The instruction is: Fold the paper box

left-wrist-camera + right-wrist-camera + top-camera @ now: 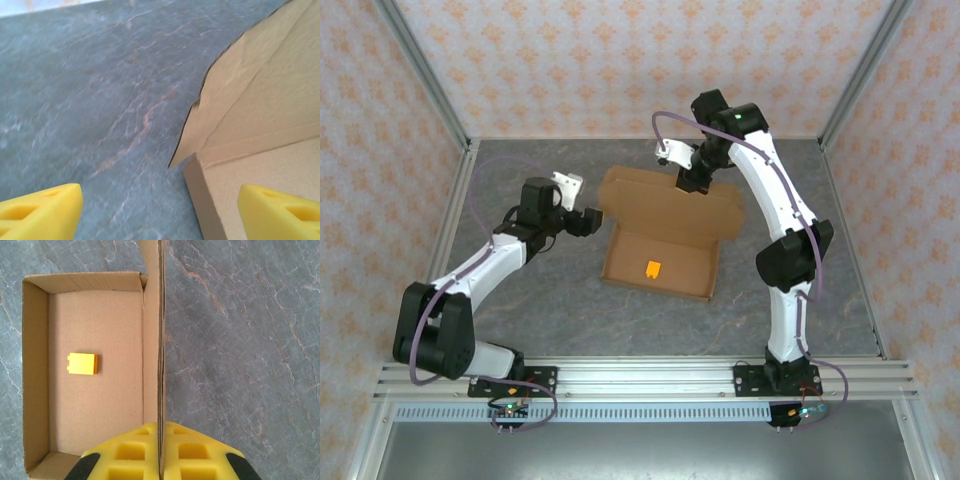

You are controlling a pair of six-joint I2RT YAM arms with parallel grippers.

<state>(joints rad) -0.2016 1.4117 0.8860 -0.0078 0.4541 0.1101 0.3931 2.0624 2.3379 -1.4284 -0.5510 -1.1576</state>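
Pinching paper box (95,410) edge: right hand (161,452)

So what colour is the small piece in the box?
Orange-yellow; the piece in the paper box shows best in the right wrist view.

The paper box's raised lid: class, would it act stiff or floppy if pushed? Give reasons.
Probably stiff: the lid stands straight where the right end effector pinches it. Likely light: the paper box is thin cardboard, so it may slide. It should hinge at its crease.
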